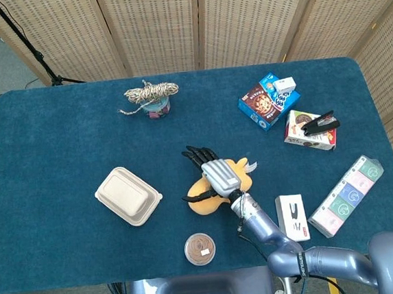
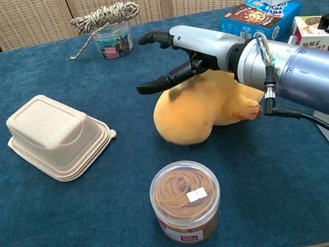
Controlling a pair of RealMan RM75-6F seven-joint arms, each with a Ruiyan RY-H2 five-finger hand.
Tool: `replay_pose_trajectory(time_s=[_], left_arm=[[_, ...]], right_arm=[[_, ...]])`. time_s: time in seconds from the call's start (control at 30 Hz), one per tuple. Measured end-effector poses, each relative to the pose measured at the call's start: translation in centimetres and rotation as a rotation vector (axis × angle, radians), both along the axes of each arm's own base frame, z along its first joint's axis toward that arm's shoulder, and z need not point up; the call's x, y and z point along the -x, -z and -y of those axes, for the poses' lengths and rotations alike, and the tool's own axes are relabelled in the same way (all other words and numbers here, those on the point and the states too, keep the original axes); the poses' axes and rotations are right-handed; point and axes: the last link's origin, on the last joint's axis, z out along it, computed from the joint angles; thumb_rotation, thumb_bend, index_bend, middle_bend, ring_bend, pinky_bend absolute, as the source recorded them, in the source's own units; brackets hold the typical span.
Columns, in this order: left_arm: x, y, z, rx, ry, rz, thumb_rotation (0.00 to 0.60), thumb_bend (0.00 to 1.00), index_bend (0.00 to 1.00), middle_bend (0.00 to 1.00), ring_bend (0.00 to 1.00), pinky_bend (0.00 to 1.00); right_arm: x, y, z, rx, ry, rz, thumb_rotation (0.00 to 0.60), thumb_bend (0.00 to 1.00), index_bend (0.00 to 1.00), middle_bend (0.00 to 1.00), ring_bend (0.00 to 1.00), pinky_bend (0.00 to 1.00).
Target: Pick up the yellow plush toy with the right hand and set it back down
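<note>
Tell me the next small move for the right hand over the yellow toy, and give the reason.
Probably lower and close the fingers around the yellow plush toy. The right hand sits above it with thumb and fingers spread apart, wrapping nothing, and the toy appears to lie on the table, so no grasp looks made yet.

1. A beige clamshell container (image 1: 128,195) is placed closed on the left part of the blue table (image 1: 52,146).
2. A clear round tub of rubber bands (image 2: 185,201) is located near the front edge.
3. A small jar (image 1: 156,107) topped with a coil of rope (image 1: 150,92) is positioned toward the back.
4. Two snack boxes (image 1: 269,101) and a box bearing a black stapler (image 1: 311,129) are grouped at the right rear.
5. A white box (image 1: 291,217) and a long pastel pack (image 1: 346,195) are set at the right front.
</note>
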Motion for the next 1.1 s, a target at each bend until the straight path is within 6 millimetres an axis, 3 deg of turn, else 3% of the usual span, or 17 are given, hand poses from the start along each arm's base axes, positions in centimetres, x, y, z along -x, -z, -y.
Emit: replay_pose_trajectory(time_s=[0.4, 0.77, 1.1], left_arm=[[0.0, 0.0, -0.1, 0.005, 0.003, 0.004, 0.6, 0.0, 0.0, 0.0, 0.0, 0.0], [0.1, -0.1, -0.1, -0.002, -0.002, 0.006, 0.6, 0.0, 0.0, 0.0, 0.0, 0.0], [0.3, -0.3, 0.0, -0.009, -0.009, 0.01, 0.6, 0.0, 0.0, 0.0, 0.0, 0.0]], right_arm=[[-4.1, 0.4, -3.4, 0.01, -0.201, -0.029, 0.272, 0.0, 0.0, 0.0, 0.0, 0.0], [-4.1, 3.8, -4.8, 0.056, -0.281, -0.16, 0.272, 0.0, 0.0, 0.0, 0.0, 0.0], [-4.1, 6.2, -4.4, 0.101, -0.275, -0.201, 0.274, 0.0, 0.0, 0.0, 0.0, 0.0]])
